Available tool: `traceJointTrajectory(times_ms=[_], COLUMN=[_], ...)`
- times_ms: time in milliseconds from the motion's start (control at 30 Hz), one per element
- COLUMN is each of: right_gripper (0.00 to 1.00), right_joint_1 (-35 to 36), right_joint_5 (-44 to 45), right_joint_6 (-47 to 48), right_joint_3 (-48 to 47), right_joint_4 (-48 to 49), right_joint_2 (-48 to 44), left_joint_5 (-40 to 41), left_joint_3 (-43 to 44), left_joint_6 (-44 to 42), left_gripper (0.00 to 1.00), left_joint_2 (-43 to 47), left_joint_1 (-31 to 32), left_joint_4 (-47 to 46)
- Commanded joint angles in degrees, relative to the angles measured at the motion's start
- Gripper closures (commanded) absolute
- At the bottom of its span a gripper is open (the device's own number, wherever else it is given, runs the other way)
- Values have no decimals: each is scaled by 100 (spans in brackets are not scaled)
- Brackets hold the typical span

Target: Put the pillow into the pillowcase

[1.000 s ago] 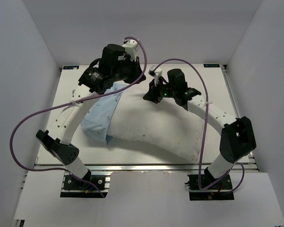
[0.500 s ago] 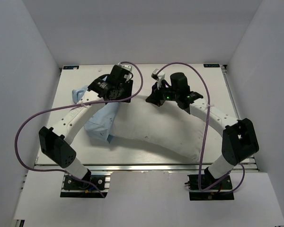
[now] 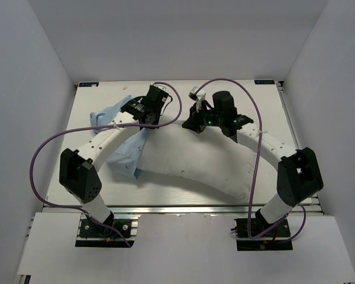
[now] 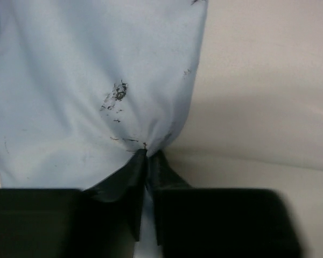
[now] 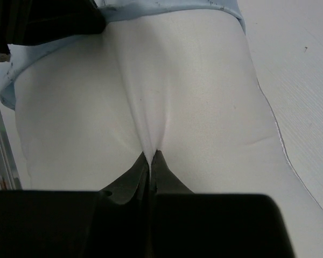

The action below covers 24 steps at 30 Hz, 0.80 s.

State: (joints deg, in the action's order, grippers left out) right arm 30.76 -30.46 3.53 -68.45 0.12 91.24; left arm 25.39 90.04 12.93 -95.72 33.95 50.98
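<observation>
The plump white pillow [image 3: 195,163] lies across the middle of the table, its left end under the light-blue pillowcase [image 3: 123,152]. My left gripper [image 3: 145,122] sits at that covered end; in the left wrist view its jaws [image 4: 147,154] are shut on a pinch of the pillowcase [image 4: 86,80], with the pillow [image 4: 269,80] to the right. My right gripper [image 3: 193,125] rests on the pillow's far edge, beside the left one. In the right wrist view it [image 5: 151,155] is shut on a raised fold of the pillow [image 5: 194,97], and the pillowcase rim [image 5: 167,8] crosses above.
A loose bunch of pillowcase cloth [image 3: 102,116] lies at the far left of the white table [image 3: 266,106]. Purple cables [image 3: 41,160] loop off both arms. White walls close in the sides and back. A metal rail [image 5: 0,140] edges the table.
My left gripper came down from its raised position toward the pillow, let go and closed again on the pillowcase. Loose blue cloth dropped out to the far left. The right gripper barely moved.
</observation>
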Motion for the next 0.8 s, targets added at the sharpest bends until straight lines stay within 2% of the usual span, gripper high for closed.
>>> traceJointTrajectory(times_ms=[0, 33, 67, 133, 233, 267, 333, 367, 500, 600, 767], right_gripper=[100, 100, 100, 100, 100, 100, 100, 100, 100, 100, 100], right_joint_1=[-18, -18, -18, -18, -18, -18, -18, -9, 9, 9, 0], right_joint_5=[-197, -197, -206, -206, -250, -268, -347, -416, -584, -689, -664], right_joint_6=[16, 16, 16, 16, -19, -45, -141, -194, -616, -1134, -2266], right_joint_3=[59, 51, 51, 42, -28, -55, -186, -239, -712, -1082, -1856], right_joint_4=[-3, -3, -3, -3, 5, 14, 23, 75, 216, 444, 1033], right_joint_2=[8, 8, 16, 51, 121, 148, 244, 280, 490, 587, 597], left_joint_5=[414, 449, 458, 327, -541, -1179, -1893, -2628, -4134, -4690, -5043], left_joint_3=[-74, -31, 22, 310, 689, 943, 1216, 1461, 1824, 1990, 2044], left_joint_6=[-89, -63, -45, 8, 25, 43, 156, 236, 684, 1018, 1484], left_gripper=[92, 98, 100, 100, 100, 100, 100, 100, 100, 100, 100], left_joint_2=[-69, -52, -43, 35, 220, 247, 247, 238, 124, 28, -43], left_joint_1=[-38, -38, -29, -29, -29, -29, -29, -29, -12, 32, 67], left_joint_4=[8, 17, 26, 61, -26, -70, -176, -272, -641, -958, -1528])
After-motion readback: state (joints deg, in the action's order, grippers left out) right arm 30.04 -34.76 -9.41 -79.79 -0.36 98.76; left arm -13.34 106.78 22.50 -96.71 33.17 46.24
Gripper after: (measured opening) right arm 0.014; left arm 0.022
